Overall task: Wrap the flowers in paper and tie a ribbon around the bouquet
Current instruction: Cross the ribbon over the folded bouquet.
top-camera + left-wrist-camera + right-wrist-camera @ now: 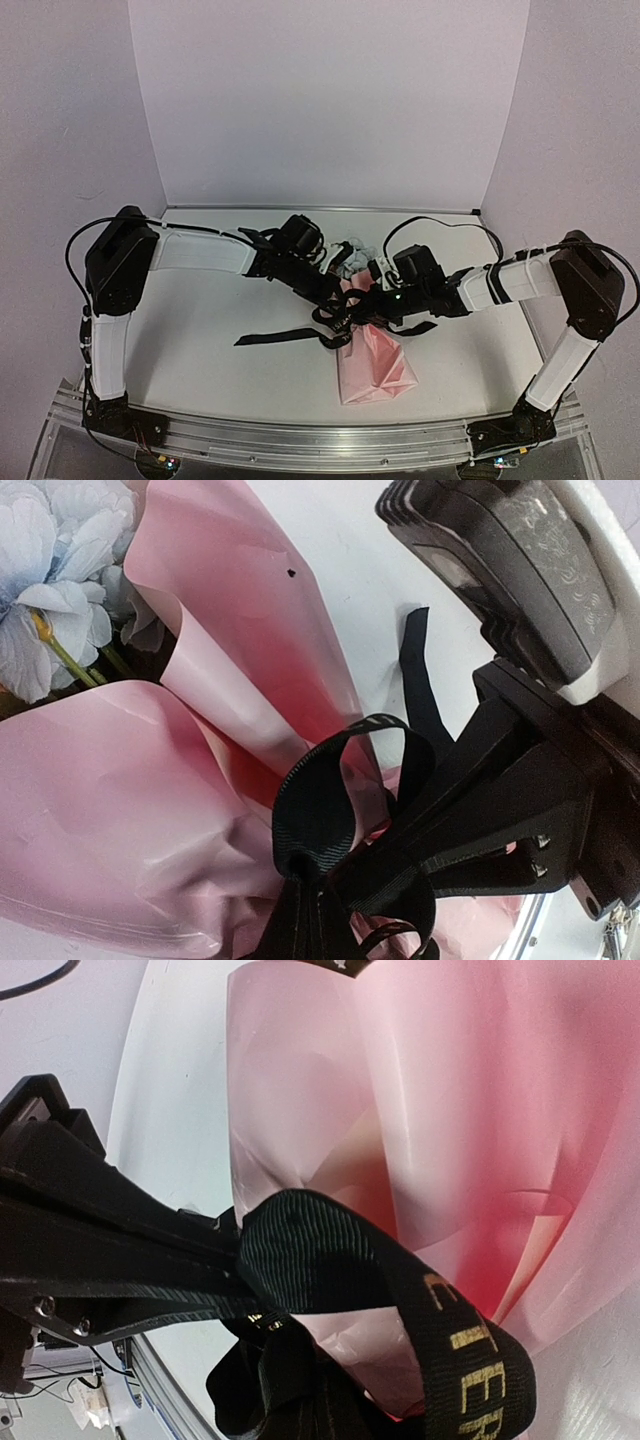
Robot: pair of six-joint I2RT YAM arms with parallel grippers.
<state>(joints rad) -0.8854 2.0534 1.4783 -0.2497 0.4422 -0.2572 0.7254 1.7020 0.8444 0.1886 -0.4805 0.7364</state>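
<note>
Your left gripper (350,868) has its fingers pressed together on the ribbon (318,810) where the ribbon bunches, and a loop stands up just past the fingertips. The pink paper (120,820) lies left of and beyond those fingers, touching the ribbon. The flowers (45,590) show pale blue at the far left, at the mouth of the wrap.

Your right gripper (245,1285) is likewise closed tight on the ribbon, with a lettered band curling away to the right of its fingertips against the paper.

From above, both sets of fingers meet over the narrow waist of the bouquet (378,368). One ribbon tail runs out to the left across the table (200,310). The two wrists cover the waist, so you cannot see whether the ribbon is knotted there, and both wrist views cut the bouquet off.
</note>
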